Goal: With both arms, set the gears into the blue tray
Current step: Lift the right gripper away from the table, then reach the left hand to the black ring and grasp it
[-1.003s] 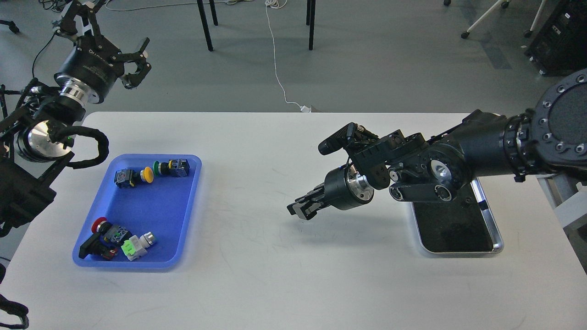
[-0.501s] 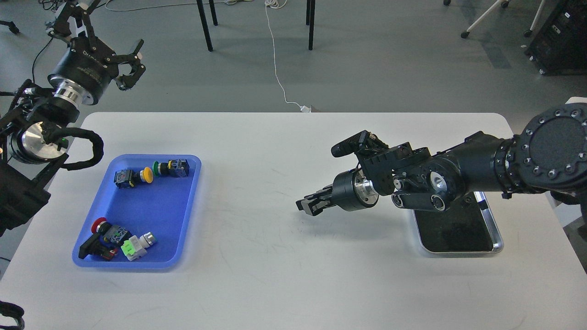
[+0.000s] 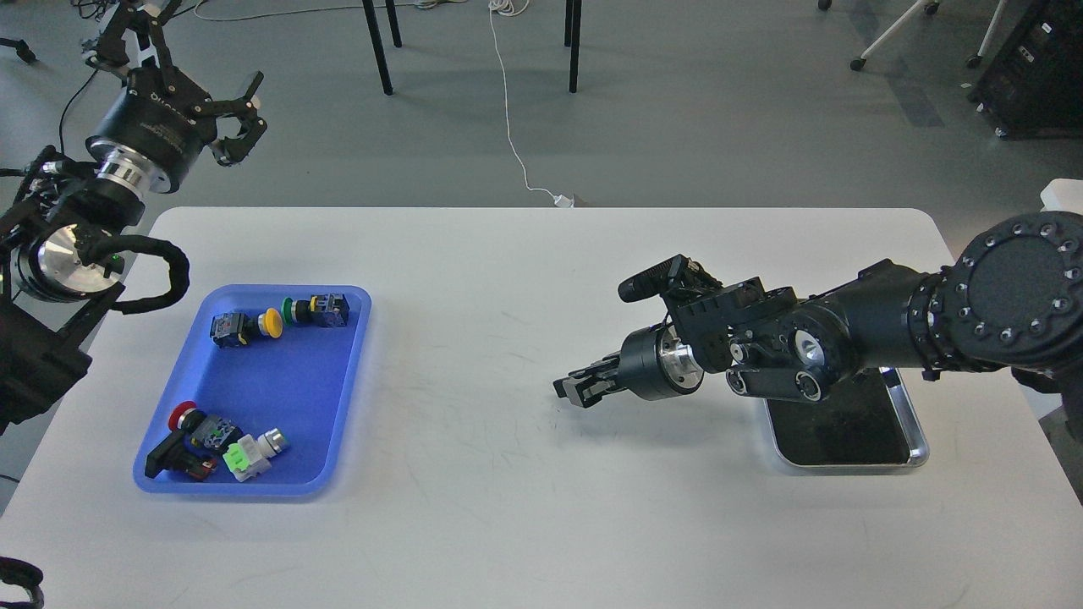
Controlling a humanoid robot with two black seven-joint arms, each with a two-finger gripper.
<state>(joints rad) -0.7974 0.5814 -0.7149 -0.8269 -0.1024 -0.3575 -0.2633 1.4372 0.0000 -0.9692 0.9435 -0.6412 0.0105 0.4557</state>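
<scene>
The blue tray (image 3: 347, 372) lies at the table's left and holds several coloured push-button switches. No gears show anywhere in the view, neither on the table nor in the trays. My left gripper (image 3: 244, 118) hangs open above the floor past the table's far left corner, well above and behind the blue tray. My right gripper (image 3: 572, 391) is low over the table's middle, pointing left. Its fingers are together and nothing shows between them. It is far to the right of the blue tray.
A shiny steel tray (image 3: 915, 440) with a dark bottom lies at the right, partly under my right arm (image 3: 846, 347). Chair legs and a white cable (image 3: 508, 110) are on the floor beyond the table's far edge.
My right gripper has drawn back to the right and sunk slightly, still with its fingers together. My left gripper hardly moved, staying open.
</scene>
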